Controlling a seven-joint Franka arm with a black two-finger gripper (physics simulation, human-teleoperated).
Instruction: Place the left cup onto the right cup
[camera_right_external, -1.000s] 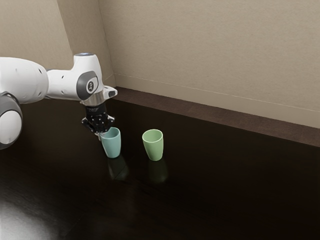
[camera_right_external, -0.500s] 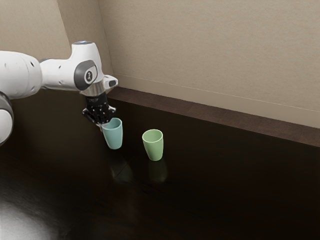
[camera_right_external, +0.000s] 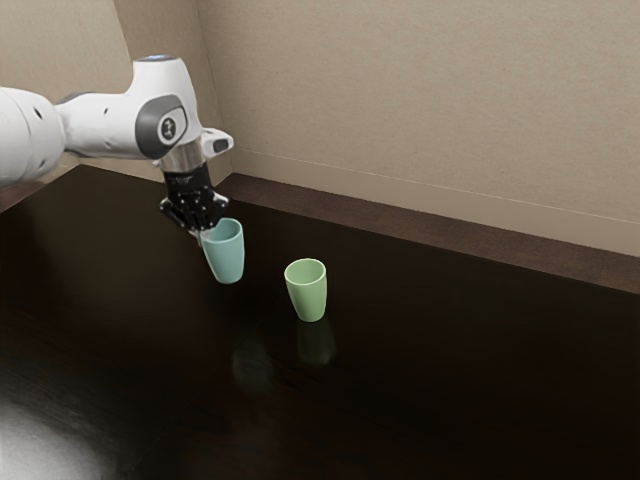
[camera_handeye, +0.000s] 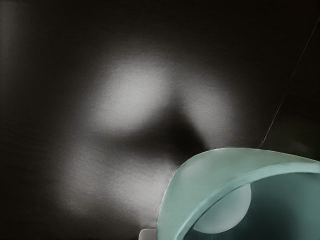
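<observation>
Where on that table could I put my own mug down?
The table is bare from the green cup to the exterior view's right, and across the front. It is crowded only at the green cup's other side, where the gripper holds the teal cup aloft.

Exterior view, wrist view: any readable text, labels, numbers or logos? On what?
No readable text in either view.
Grey joint cap on the arm: one small pale mark, too small to read.
Teal cup, green cup, table, wall: plain, no markings.
</observation>
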